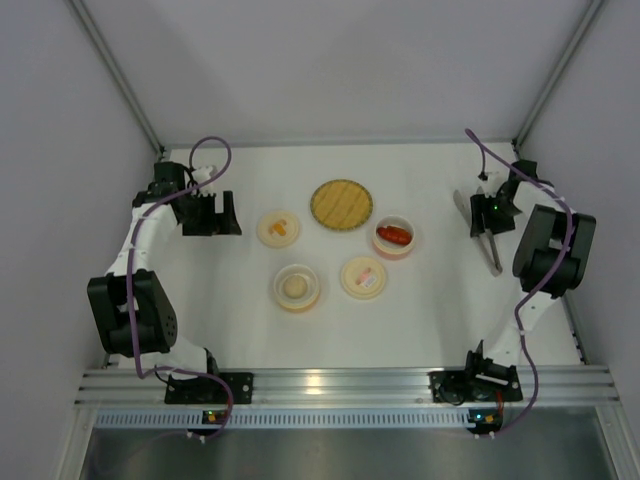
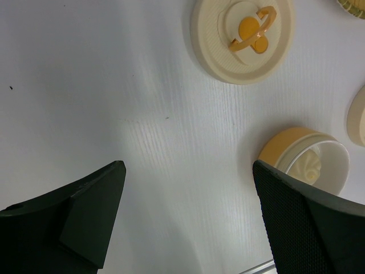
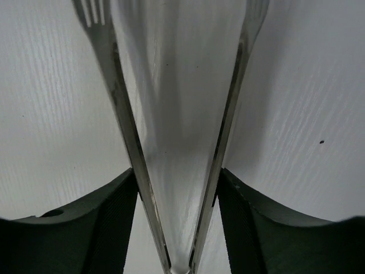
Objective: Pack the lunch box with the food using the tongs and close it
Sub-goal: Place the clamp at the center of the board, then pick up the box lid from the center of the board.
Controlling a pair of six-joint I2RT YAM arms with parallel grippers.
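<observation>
Two grippers are seen in opposite states. At the left, the left gripper (image 2: 188, 171) is held wide apart and empty over the white surface (image 2: 85, 85). It is near a cream lid with an orange mark (image 2: 242, 37) and a yellow-sided bowl (image 2: 285, 147) in which the cream-white ball (image 2: 311, 168) lies.

Further right stand a woven plate (image 1: 341, 204), a lid with a pink mark (image 1: 363, 277) and a pink-walled bowl (image 1: 394, 255) holding the red sausage pieces (image 1: 394, 235).

At the far right, well apart from all the food, the tongs (image 3: 123, 114) are clamped in the right gripper (image 3: 177, 177), one finger pressed against the outside of each arm about midway along it.

The tongs are judged to be light, stiff along their length, springy across it, and slick where the pads bear on them. A hold nearer the tips would likely close them with less squeeze.

The sausage is expected to be slippery because of its gloss, and the ball may be soft, so a gentle pinch is advised.

The layout of the bowls is given only by the top view, where the grip is hidden under the wrist. The finger contact and a tined tip are shown only by the right wrist view. Whether the tongs are lifted off the surface cannot be told.
</observation>
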